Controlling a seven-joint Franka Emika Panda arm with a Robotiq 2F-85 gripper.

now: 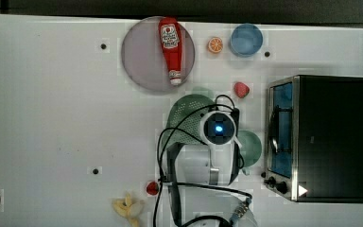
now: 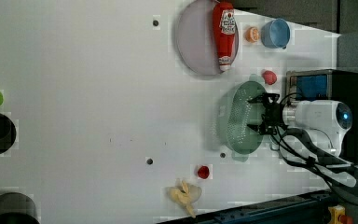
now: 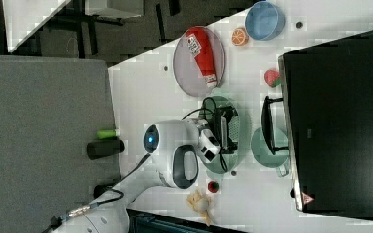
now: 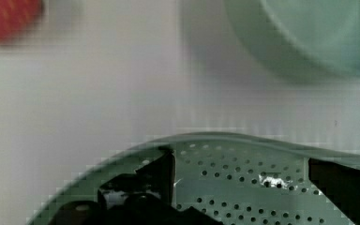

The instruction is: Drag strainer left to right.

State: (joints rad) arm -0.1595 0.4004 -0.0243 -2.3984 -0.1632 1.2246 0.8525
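While the white table (image 1: 52,118) lies broad and bare across the top view's left, the strainer (image 1: 184,118) sits right of centre, hemmed by the grey plate (image 1: 142,56) above it and the teal cup (image 1: 253,146) just to its right. The gripper (image 2: 262,113) reaches into the strainer's bowl with its fingers (image 4: 157,171) spread apart, holding nothing, both beside the perforated wall near the rim. Further right in the top view, the toaster oven (image 1: 331,137) stands near the table's edge, closing that side.

ketchup bottle (image 1: 170,48) | white label; wording too small to read
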